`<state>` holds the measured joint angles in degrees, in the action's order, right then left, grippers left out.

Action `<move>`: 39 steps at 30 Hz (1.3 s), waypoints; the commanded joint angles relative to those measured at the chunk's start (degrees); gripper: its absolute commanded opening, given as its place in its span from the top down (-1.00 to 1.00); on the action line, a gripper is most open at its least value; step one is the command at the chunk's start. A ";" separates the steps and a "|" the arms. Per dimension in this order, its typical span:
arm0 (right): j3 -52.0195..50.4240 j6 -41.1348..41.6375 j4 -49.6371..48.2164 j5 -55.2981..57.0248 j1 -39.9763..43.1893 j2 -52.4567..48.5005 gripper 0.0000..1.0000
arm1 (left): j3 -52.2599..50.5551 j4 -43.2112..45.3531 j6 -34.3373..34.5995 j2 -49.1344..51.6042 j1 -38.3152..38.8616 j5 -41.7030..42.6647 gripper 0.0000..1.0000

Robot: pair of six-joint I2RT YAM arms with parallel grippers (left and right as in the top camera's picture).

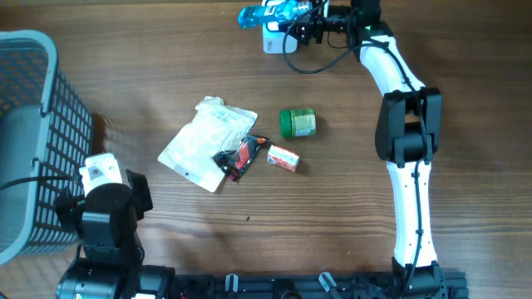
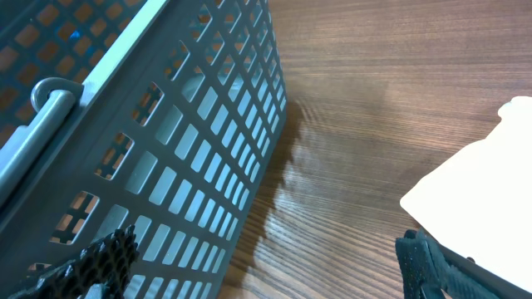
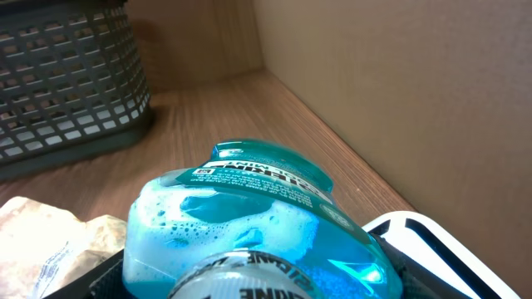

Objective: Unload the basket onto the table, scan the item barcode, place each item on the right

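Blue bottle [image 1: 264, 13] — filled with teal liquid, foam clinging inside — is gripped by the right claw [image 1: 299, 23], well beyond the green jar [image 1: 298, 123], at the far edge of the table [image 1: 332, 216]. The claw's fingers are closed on the bottle's sides and hold it lying sideways, its free end pointing to the left. In the right wrist view the bottle [image 3: 249, 224] fills the lower part of the picture with a printed label on its upper face.

A white scanner [image 1: 274, 40] sits just on the jar's side of the bottle, with a black cable of the right arm looping near it; whether bottle and scanner touch I cannot tell.

Just nearer than the jar lies a small red-and-white box [image 1: 283, 158]. To the jar's left are a black-and-red packet [image 1: 239, 155] and a white pouch [image 1: 206, 143], the packet overlapping the pouch's edge.

Far to the jar's left stands a grey basket [image 1: 33, 124]. The left claw [image 2: 262, 278] hangs beside that basket — its jaws stand wide apart with nothing between them, one fingertip close to the basket wall and the other over bare table, short of the pouch.
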<state>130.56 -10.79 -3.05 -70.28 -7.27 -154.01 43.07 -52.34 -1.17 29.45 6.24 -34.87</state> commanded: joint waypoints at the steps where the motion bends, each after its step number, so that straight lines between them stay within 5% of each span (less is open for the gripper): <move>1: 0.98 0.74 -0.94 -5.20 0.50 -0.28 -0.40 | 0.13 0.15 -0.04 -0.04 -0.42 -0.57 -1.00; 8: 1.01 26.69 -20.15 -15.67 0.50 -0.22 -0.55 | 0.13 0.15 -0.04 -0.04 -0.42 -0.57 -1.00; 13: 1.01 65.94 -58.58 -20.79 0.48 -0.22 -0.48 | 0.13 0.15 -0.04 -0.04 -0.42 -0.57 -1.00; 15: 1.01 77.72 -66.77 -22.67 0.28 -0.22 -0.48 | 0.13 0.15 -0.04 -0.04 -0.42 -0.57 -1.00; 19: 1.01 88.43 -66.51 -22.69 -2.86 -0.24 -1.00 | 0.13 0.15 -0.04 -0.04 -0.42 -0.57 -1.00; 25: 1.01 89.81 -55.76 -22.27 -9.11 -0.22 -0.99 | 0.13 0.15 -0.04 -0.04 -0.42 -0.57 -1.00; 29: 1.20 110.01 -43.93 -14.34 -8.70 -0.13 -0.99 | 0.13 0.15 -0.04 -0.04 -0.42 -0.57 -1.00; 30: 1.20 120.32 -43.08 -11.87 -8.13 -0.13 -0.99 | 0.13 0.15 -0.04 -0.04 -0.42 -0.57 -1.00; 32: 1.53 129.46 -51.78 -7.13 -7.65 0.22 -0.99 | 0.13 0.15 -0.04 -0.04 -0.42 -0.57 -1.00; 37: 3.74 127.97 -45.44 -1.77 -8.00 9.90 -1.00 | 0.13 0.15 -0.04 -0.04 -0.42 -0.57 -1.00; 39: 3.74 118.64 -32.61 1.25 -8.17 16.55 -0.99 | 0.13 0.15 -0.04 -0.04 -0.42 -0.57 -1.00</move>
<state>131.81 115.35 -44.62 -74.81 -14.66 -149.77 43.07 -52.34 -1.17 29.45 6.24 -34.87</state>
